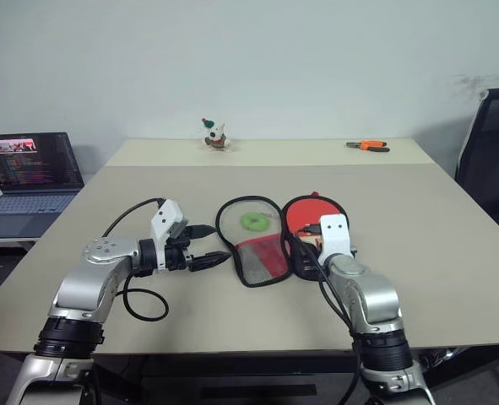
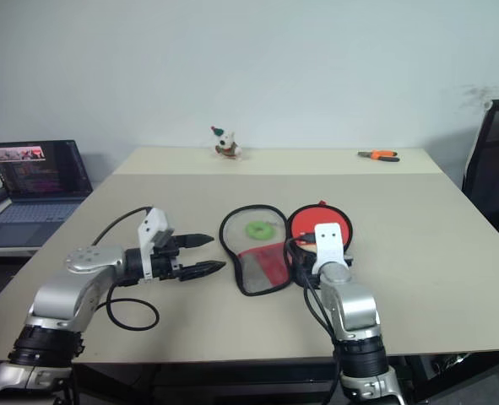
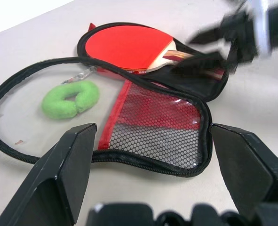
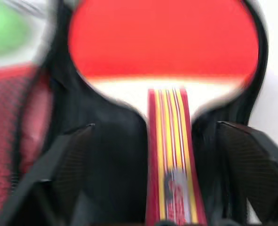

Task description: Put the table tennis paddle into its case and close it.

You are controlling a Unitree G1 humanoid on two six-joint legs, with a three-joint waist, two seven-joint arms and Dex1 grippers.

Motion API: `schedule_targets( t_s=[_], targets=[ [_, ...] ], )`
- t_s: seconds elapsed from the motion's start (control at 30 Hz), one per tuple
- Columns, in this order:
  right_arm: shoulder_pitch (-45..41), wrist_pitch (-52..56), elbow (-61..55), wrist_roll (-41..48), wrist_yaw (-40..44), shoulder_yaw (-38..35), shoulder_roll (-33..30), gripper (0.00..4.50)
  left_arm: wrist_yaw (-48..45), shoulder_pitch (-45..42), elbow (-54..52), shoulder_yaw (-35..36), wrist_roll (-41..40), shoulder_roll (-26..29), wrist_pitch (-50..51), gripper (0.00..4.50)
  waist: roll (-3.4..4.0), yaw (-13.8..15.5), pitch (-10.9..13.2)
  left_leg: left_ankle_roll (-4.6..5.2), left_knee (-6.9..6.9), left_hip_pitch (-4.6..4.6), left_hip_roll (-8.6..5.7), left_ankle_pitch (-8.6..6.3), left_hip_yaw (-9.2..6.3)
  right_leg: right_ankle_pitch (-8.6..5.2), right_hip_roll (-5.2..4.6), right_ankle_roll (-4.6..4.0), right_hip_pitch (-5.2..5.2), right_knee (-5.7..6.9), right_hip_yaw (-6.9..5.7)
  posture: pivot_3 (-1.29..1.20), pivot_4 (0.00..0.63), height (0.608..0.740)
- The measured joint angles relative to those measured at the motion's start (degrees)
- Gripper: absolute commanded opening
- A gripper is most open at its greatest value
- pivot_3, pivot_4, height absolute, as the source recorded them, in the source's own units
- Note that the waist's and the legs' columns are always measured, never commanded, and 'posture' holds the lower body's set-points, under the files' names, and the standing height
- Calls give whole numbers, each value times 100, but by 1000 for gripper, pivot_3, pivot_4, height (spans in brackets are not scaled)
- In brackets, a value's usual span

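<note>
The case (image 1: 262, 257) lies unzipped and spread flat mid-table, with its red-and-mesh flap on the left and a lime-green fob (image 1: 252, 221) on the table inside the zip loop. In its black right half rests the table tennis paddle (image 1: 304, 213), red face up, handle towards me. My right gripper (image 4: 155, 126) hovers open over the handle (image 4: 169, 155), one finger on each side and neither touching it. To the left of the case my left gripper (image 1: 215, 245) is open, pointing at the mesh flap (image 3: 157, 127) and holding nothing.
An open laptop (image 1: 29, 173) sits on a side desk at the far left. A small toy figure (image 1: 214, 135) and orange pliers (image 1: 369, 145) lie along the table's far edge. A black chair (image 1: 494, 152) stands at the right.
</note>
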Motion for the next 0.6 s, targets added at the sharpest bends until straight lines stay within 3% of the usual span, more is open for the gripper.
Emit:
schedule_targets(
  t_s=[0.13,0.23,0.3,0.43,0.6],
  targets=[
    [-325,254,-618,170,584,11,-646,4484,144,0,73,0,85,-4,-64,4193,-1,7,-1,0,1,0,0,0,0,0,0,0,1,0,-4,0,150,740],
    [-360,269,-787,668,1526,-64,-1375,4484,348,3,297,34,173,-5,-123,4193,-1,8,-1,0,3,0,-1,0,2,0,0,0,2,-1,-4,0,150,740],
    [-365,269,-902,1220,2370,-270,-1915,4500,436,22,490,70,264,6,-214,3830,-1,8,-1,1,2,-1,-1,0,3,0,0,0,3,-4,-6,0,150,740],
    [-359,263,-1189,2348,4128,-487,-3206,4500,410,-6,972,18,493,3,-389,2510,-1,10,0,2,2,-1,-1,-1,5,0,0,0,7,-10,-11,0,150,740],
    [-319,78,-1277,2919,5006,-605,-3965,4500,240,-428,1855,-231,793,-68,-667,688,-3,19,-1,2,11,-2,-4,0,5,0,0,0,9,-2,-17,0,150,740]
  ],
)
